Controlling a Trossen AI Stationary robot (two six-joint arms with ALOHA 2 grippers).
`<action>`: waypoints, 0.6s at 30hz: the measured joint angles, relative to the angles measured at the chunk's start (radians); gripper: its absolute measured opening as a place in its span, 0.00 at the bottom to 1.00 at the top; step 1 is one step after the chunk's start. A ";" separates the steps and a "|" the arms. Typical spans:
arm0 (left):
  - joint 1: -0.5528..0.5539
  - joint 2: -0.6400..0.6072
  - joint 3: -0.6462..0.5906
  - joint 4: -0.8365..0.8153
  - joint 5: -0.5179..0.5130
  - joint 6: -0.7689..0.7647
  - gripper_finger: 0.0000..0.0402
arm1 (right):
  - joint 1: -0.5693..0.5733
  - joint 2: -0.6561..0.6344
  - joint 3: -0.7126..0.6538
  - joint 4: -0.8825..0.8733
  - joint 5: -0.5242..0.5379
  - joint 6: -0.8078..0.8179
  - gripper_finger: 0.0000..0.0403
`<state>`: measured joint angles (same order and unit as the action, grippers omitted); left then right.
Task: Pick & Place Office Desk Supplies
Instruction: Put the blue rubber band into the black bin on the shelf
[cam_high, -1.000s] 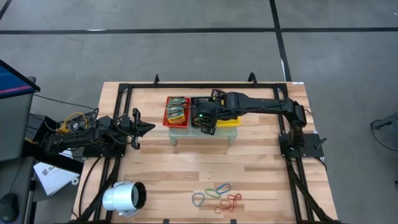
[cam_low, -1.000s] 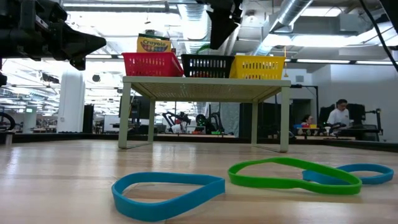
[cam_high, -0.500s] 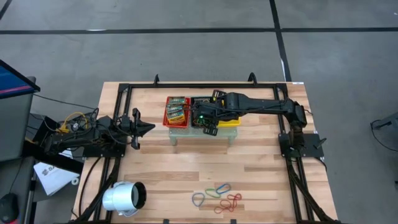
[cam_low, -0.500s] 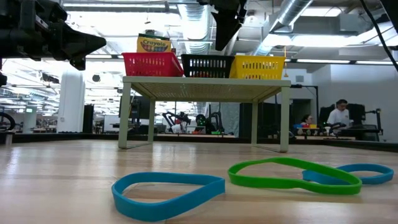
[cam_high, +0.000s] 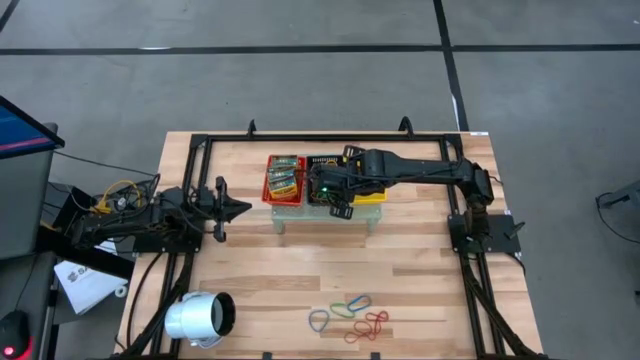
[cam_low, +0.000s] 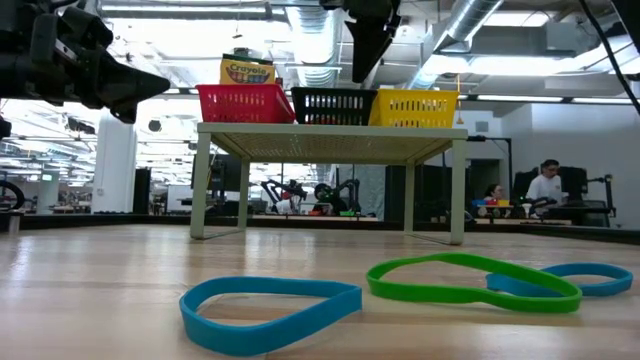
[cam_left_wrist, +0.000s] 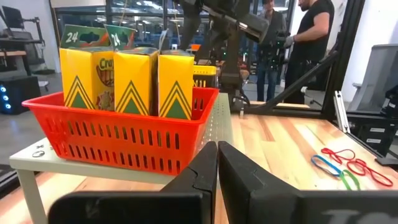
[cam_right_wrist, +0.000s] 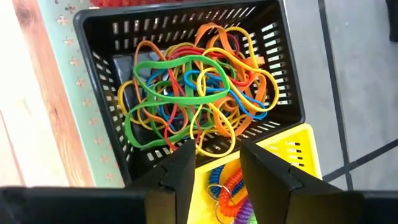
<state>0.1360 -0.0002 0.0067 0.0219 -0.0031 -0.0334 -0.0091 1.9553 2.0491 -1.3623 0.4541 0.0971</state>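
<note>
Nearest in the low view, a blue rubber band (cam_low: 270, 310) is seen lying flat on the wooden table (cam_high: 300, 270), with a green band (cam_low: 470, 280) and a further blue loop (cam_low: 590, 278) beside it. In the high view these belong to a small cluster of loose rubber bands (cam_high: 350, 315) at the table's near edge, well apart from both sets of fingers.

Farther back, the left gripper (cam_high: 232, 207) is held level above the table, pointed toward the small stand (cam_low: 330, 135). Its two fingers (cam_left_wrist: 205, 171) are pressed together with nothing between them. Straight ahead of those fingertips the red basket (cam_left_wrist: 124, 134) is seen, filled with upright green-yellow crayon packets (cam_left_wrist: 134, 81).

The right gripper (cam_right_wrist: 216, 163) is held above the stand, and its fingers (cam_right_wrist: 186, 168) are spread apart and empty. Just beyond the fingertips the black basket (cam_right_wrist: 93, 37) is found, holding a tangled heap of rubber bands (cam_right_wrist: 193, 93) in green, orange, yellow, blue and red. Beneath and between the spread fingers the yellow basket (cam_right_wrist: 292, 149) is seen, with coiled multicoloured loops (cam_right_wrist: 227, 193) inside.

A white cylinder (cam_high: 200, 318) is laid on its side at the table's near left corner. In the room beyond, a seated person (cam_low: 545, 185) is visible.
</note>
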 joint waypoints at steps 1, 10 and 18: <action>0.000 0.000 0.000 0.000 0.000 0.000 0.02 | 0.002 0.000 0.000 -0.001 0.000 0.000 0.31; 0.000 0.000 0.000 -0.003 0.000 0.000 0.02 | 0.030 -0.036 -0.001 -0.034 -0.004 0.015 0.40; 0.000 0.000 0.000 -0.001 0.000 0.000 0.02 | 0.164 -0.147 -0.015 -0.130 -0.069 0.250 0.52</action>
<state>0.1360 -0.0002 0.0067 0.0214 -0.0032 -0.0338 0.1544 1.8083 2.0339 -1.4921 0.3856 0.3469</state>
